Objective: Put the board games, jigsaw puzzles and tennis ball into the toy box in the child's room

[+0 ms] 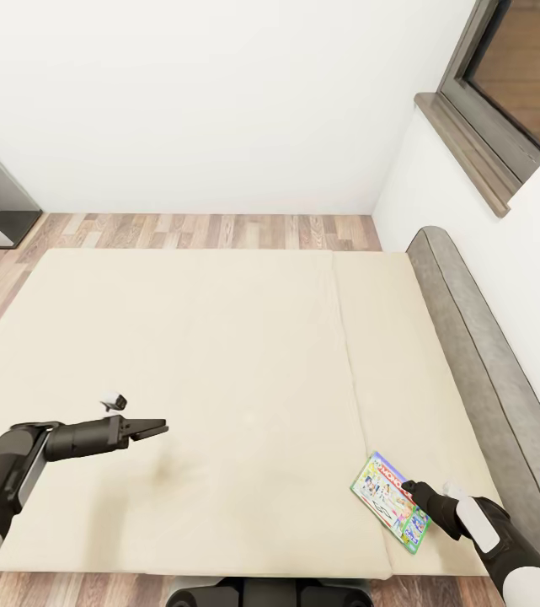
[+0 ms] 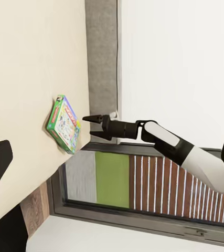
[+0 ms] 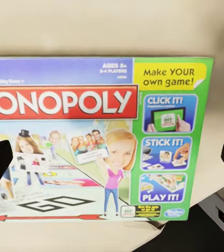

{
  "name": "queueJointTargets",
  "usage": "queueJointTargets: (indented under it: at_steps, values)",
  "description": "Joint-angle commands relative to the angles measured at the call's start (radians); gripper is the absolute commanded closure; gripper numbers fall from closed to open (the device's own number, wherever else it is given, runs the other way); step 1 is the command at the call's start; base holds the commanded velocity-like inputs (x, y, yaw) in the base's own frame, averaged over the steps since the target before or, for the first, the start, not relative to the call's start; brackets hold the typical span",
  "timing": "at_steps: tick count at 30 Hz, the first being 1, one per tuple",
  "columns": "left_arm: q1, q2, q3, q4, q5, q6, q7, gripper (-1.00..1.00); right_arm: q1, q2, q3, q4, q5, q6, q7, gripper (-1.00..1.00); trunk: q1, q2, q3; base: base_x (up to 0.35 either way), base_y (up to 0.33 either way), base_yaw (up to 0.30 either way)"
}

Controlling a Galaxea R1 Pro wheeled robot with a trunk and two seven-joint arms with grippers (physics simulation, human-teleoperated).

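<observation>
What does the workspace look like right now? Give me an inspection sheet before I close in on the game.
Surface: bed with a beige mattress, bare apart from one box.
Job's things: Monopoly board game lies flat near the mattress corner by the grey headboard.
Clutter: nothing seen.
Grippers: right tool is open at the game's edge, its left finger over the box and only the right one beyond its edge in the right wrist view, not yet closed. Left tool hovers over bare mattress and holds nothing; it is open.
Cables: nothing seen.
Surroundings: white walls, wood-plank floor, grey-framed window.

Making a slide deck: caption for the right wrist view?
Right gripper open above a Monopoly board game lying on the beige bed.
</observation>
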State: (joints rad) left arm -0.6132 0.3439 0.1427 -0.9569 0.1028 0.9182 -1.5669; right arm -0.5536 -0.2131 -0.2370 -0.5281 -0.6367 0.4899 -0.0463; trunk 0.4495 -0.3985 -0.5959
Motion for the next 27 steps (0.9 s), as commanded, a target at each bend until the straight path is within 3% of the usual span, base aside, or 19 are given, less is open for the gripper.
queueJointTargets:
  at_steps: [1,27]
  values:
    - [0.0,0.0,-0.001,-0.001,-0.001,0.011,-0.004,-1.0,0.0,0.0,-0.002,-0.002,-0.009,0.005,-0.005,-1.0,0.001,-0.002,-0.001,0.0,0.0,0.0]
    - [0.0,-0.003,-0.004,-0.003,-0.002,0.009,-0.004,-1.0,0.0,0.007,-0.001,-0.004,-0.009,0.004,-0.006,-1.0,0.001,-0.002,-0.003,0.0,0.0,0.0]
